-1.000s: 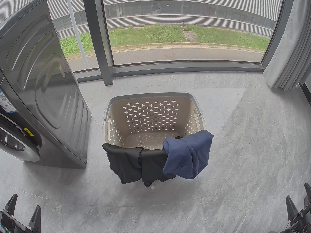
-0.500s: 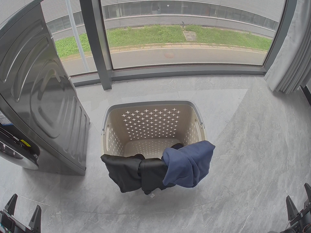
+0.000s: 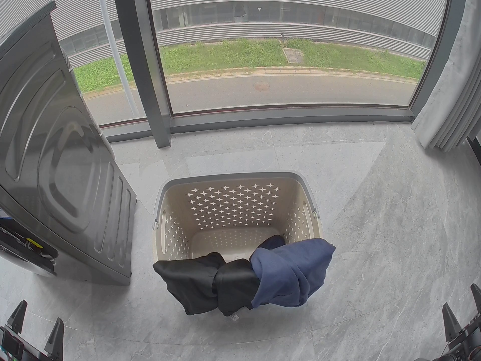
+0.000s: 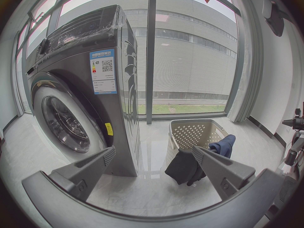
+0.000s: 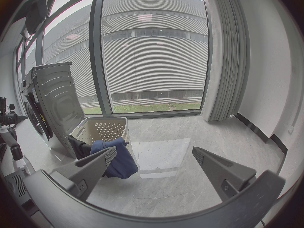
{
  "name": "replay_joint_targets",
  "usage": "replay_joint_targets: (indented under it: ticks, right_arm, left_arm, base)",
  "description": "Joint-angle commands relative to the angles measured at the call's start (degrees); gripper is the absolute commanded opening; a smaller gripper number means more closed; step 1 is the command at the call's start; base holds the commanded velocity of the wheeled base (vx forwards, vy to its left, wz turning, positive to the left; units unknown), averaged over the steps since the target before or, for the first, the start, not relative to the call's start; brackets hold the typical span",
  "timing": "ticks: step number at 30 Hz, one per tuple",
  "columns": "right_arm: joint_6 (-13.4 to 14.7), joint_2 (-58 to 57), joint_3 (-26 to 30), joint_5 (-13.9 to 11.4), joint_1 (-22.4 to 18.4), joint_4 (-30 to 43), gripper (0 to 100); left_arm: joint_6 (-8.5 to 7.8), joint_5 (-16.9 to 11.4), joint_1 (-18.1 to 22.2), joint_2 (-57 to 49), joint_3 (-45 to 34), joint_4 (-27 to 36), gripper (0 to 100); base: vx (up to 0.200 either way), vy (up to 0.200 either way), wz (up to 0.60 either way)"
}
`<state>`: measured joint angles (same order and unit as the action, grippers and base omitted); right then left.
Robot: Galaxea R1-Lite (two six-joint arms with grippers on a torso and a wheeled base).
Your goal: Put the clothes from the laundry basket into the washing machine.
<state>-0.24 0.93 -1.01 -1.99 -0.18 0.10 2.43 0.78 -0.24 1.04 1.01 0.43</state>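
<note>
At the left of the floor stood the washing machine [image 3: 60, 176], side panel toward the laundry basket. Its round door [image 4: 63, 124] faced away from the basket; I could not tell whether it was latched.

The left claw [image 3: 39, 317] sat low at the near edge, fingers apart, holding nothing and well apart from the clothes.

In the middle, the laundry basket [image 3: 235, 179] stood just beside the machine, with a strip of bare floor between them. Both garments hung over its near rim, half in and half out.

- The black garment [image 3: 200, 282] was soft and limp, probably light. It would likely sag and trail when lifted. The best hold looked to be the bunched fold on the rim.
- The blue garment [image 3: 290, 272] looked thicker and bulkier, overlapping the black one where they met. A pinch there might drag both, so its far corner seemed safer.

The perforated basket walls looked rigid, with some risk of cloth snagging on the rim.

To the right was open floor, roomy for a swing. The right claw [image 3: 460, 302] was low, fingers spread, empty. The curtain [image 3: 451, 101] hung far off by the window.
</note>
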Motion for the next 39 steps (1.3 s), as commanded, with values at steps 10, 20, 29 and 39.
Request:
replay_joint_targets:
  ticks: [10,20,29,39]
  right_arm:
    - [-0.02,-0.14,0.92,-0.03,0.01,-0.01,100]
    - [-0.02,-0.14,0.92,-0.03,0.01,-0.01,100]
    - [-0.02,-0.14,0.92,-0.03,0.01,-0.01,100]
    - [-0.11,-0.14,0.92,-0.03,0.01,-0.01,100]
  left_arm:
    - [0.04,0.01,-0.02,-0.86,-0.84,0.01,100]
    - [0.04,0.01,-0.02,-0.86,-0.84,0.01,100]
    - [0.04,0.01,-0.02,-0.86,-0.84,0.01,100]
    - [0.04,0.01,-0.02,-0.86,-0.84,0.01,100]
  base:
    - [0.14,0.0,0.0]
    - [0.14,0.0,0.0]
    - [0.044,0.0,0.0]
    - [0.1,0.0,0.0]
